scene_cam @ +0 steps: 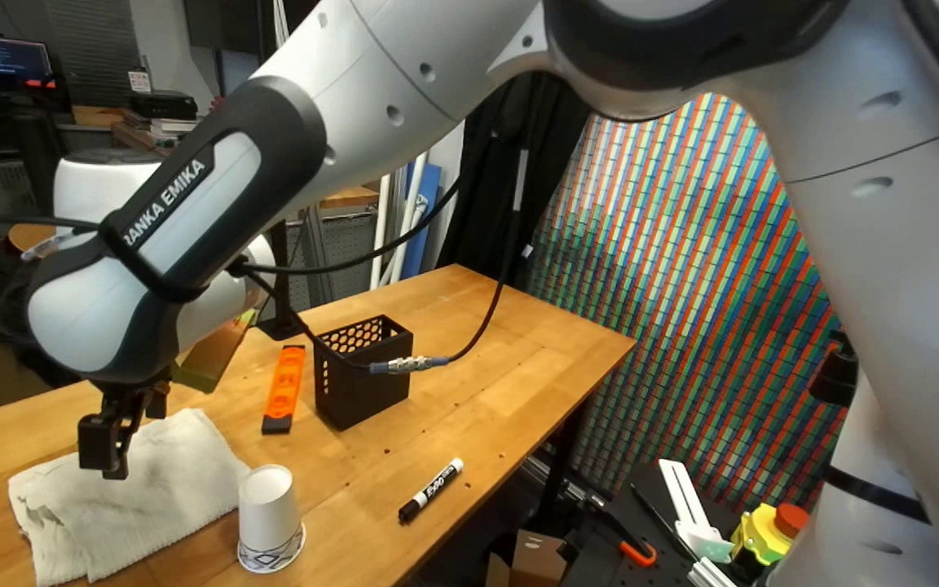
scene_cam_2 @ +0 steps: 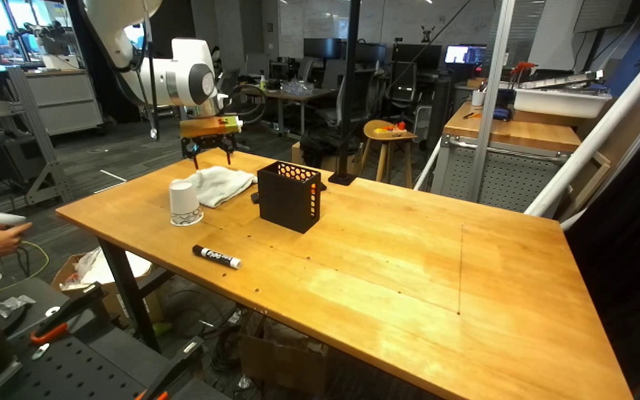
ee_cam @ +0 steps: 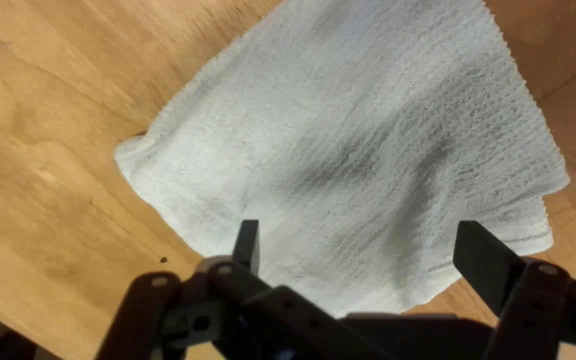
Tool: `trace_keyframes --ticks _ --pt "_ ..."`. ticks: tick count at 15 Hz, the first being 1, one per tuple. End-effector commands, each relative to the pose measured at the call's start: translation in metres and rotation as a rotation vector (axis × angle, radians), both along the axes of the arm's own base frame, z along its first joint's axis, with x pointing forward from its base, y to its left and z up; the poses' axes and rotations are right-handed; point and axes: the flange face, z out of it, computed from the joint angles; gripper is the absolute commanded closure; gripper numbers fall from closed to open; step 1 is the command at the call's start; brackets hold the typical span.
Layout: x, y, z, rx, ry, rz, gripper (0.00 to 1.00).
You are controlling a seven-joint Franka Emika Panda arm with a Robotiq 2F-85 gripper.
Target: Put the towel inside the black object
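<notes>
Wrist view shows the gripper [ee_cam: 354, 240], fingers spread wide, over the white towel [ee_cam: 338, 150] at mid-frame on the table [ee_cam: 43, 190], its height above the towel hard to judge. In an exterior view, an upside-down cup [scene_cam: 267, 518] stands just beside the towel at lower left, an orange block [scene_cam: 284, 387] and the black basket [scene_cam: 368, 399] sit left of centre, a cable connector [scene_cam: 411, 364] hides part of the basket's front, and a marker [scene_cam: 430, 491] lies at lower centre. There the arm [scene_cam: 363, 98] arches from the right edge across the top and slopes down leftward, gripper pointing downward.
</notes>
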Motion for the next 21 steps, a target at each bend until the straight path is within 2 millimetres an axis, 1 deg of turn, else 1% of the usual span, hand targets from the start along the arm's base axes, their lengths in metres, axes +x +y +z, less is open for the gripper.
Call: trace_keyframes --ticks 1,3,5,6,7,8,10,11,13,16,17,18,19,21 --pt "0.017 0.023 -0.038 0.009 -0.004 0.072 0.0" --pt "0.018 0.029 -0.06 0.006 0.018 0.099 0.0" --pt "0.016 0.03 -0.08 0.007 0.041 0.126 0.0" --pt "0.015 0.03 -0.083 0.01 0.053 0.136 0.0" --pt "0.015 0.03 -0.083 0.013 0.059 0.14 0.08" --pt "0.013 0.03 -0.083 0.013 0.062 0.149 0.26" --pt "0.002 0.032 -0.072 0.005 0.072 0.162 0.41" --pt "-0.003 0.032 -0.067 0.003 0.076 0.165 0.5" --pt "-0.017 0.031 -0.054 0.01 0.089 0.155 0.64" --pt "-0.034 0.022 -0.036 0.007 0.085 0.14 0.89" --pt "-0.038 0.018 -0.03 0.006 0.082 0.133 0.95" --pt "-0.043 0.013 -0.023 0.004 0.078 0.121 0.99" --pt "-0.048 0.008 -0.019 0.002 0.078 0.109 1.0" --pt "-0.058 -0.002 -0.01 -0.002 0.078 0.082 0.97"
